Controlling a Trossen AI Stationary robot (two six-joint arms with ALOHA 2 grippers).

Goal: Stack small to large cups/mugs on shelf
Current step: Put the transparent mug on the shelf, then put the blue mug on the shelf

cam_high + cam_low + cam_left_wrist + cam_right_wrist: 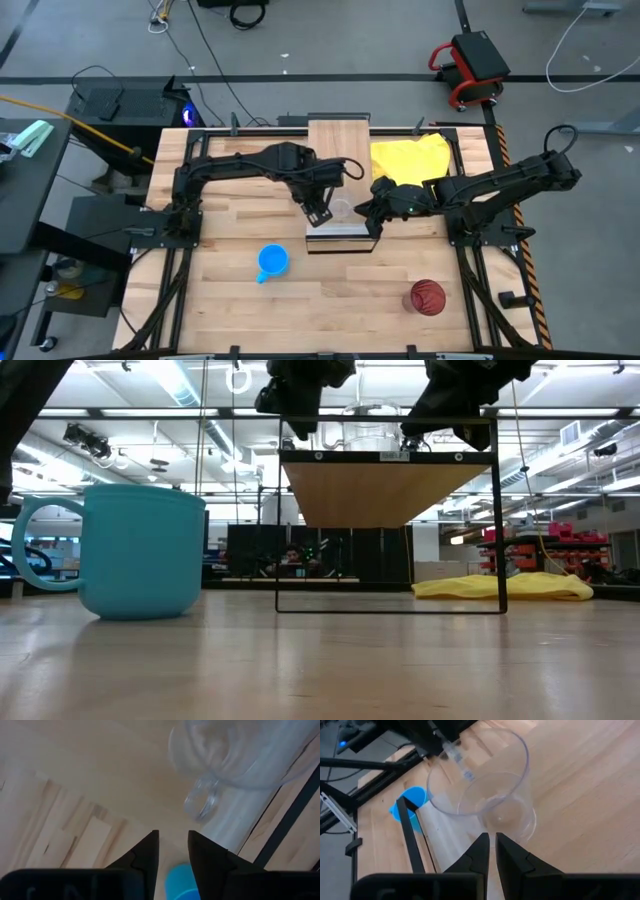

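Observation:
The small clear glass cup [343, 209] [485, 785] stands upright by its base on the near end of the light-wood shelf [338, 150] [385, 490]. Its handle [201, 804] points toward the table's left. My left gripper [318, 214] [173, 834] hangs just left of the cup, pointing down, open, with nothing between its fingers. My right gripper [365, 212] [492, 836] is on the cup's right side, its fingers all but together. The blue mug [272, 261] and the dark red tumbler [427, 297] stand on the table. My right gripper comes slanting down from the table's right, and its fingertips [481, 842] stand at the cup's lower wall [496, 826] opposite the handle. I cannot tell whether they touch it. Nothing shows in the thin slit between the fingers.
A yellow cloth [410, 157] [500, 587] lies on the table right of the shelf's far half. The shelf's dark frame legs [497, 520] stand at its near end. Bare tabletop lies between the mug and the tumbler.

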